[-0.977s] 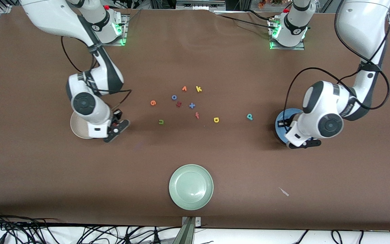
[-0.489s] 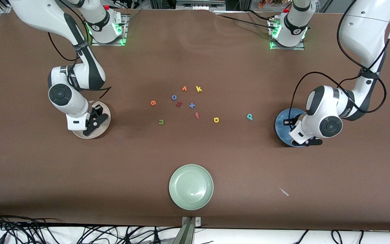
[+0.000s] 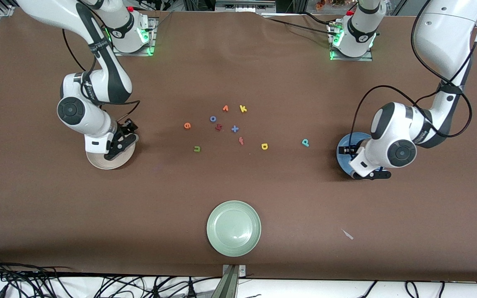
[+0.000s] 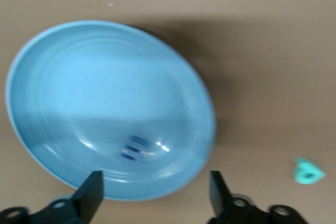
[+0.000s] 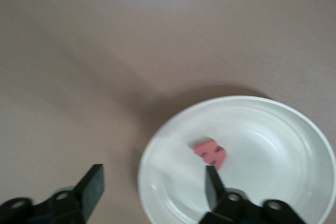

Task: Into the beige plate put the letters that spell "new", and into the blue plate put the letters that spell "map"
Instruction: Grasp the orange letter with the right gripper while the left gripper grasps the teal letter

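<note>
My right gripper hangs open over the beige plate. In the right wrist view the gripper is empty and the pinkish-red "w" lies in the plate. My left gripper hangs open over the blue plate. In the left wrist view, blurred, the blue "m" lies in that plate, ahead of the empty gripper. On the table lie the orange "e", green "n", yellow "a" and teal "p".
Several other letters lie mid-table: blue "o", orange one, yellow "k", dark red one, blue cross, red "f". A pale green plate sits nearest the front camera.
Both grippers opened. The right gripper swung from beside the beige plate to over it and let go of the "w". The left gripper let go of the "m" over the blue plate.
</note>
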Motion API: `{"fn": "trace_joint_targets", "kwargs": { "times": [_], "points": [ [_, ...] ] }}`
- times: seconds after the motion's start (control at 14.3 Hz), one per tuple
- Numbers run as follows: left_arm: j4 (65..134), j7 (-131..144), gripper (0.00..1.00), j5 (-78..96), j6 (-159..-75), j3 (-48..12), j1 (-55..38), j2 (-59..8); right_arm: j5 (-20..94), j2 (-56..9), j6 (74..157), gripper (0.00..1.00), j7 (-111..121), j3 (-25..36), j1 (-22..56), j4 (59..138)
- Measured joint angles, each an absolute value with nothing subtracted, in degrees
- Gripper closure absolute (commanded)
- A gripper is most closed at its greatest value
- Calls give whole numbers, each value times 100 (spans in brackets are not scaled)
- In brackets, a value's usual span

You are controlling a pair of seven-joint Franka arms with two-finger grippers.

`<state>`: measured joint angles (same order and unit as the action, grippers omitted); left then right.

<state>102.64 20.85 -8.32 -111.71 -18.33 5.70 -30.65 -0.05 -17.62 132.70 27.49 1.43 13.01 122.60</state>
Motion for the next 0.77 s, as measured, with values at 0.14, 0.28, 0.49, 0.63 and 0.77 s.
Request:
{"fn": "trace_joint_targets", "kwargs": {
  "times": [0.14, 0.28, 0.49, 0.63, 0.77],
  "points": [
    [10254, 2910, 0, -832, -11151, -2262, 535, -3039, 3, -1760, 13260, 0, 2130, -140, 1305, 12266],
    [10264, 3659, 0, -832, -11193, -2553, 389, -3064, 4, -1760, 13307, 0, 1459, -493, 1317, 12296],
    [10344, 4382, 0, -832, -11602, -2583, 17, -3218, 6, -1771, 14048, 0, 620, -922, 1340, 12617],
    [10435, 4499, 5, -833, -11882, -2575, -65, -3390, 6, -1795, 14561, 0, 165, -1093, 1392, 12886],
    [10576, 4519, 23, -833, -12189, -2565, -75, -3562, 6, -1843, 14784, 0, -310, -1153, 1589, 12978]
  ]
}}
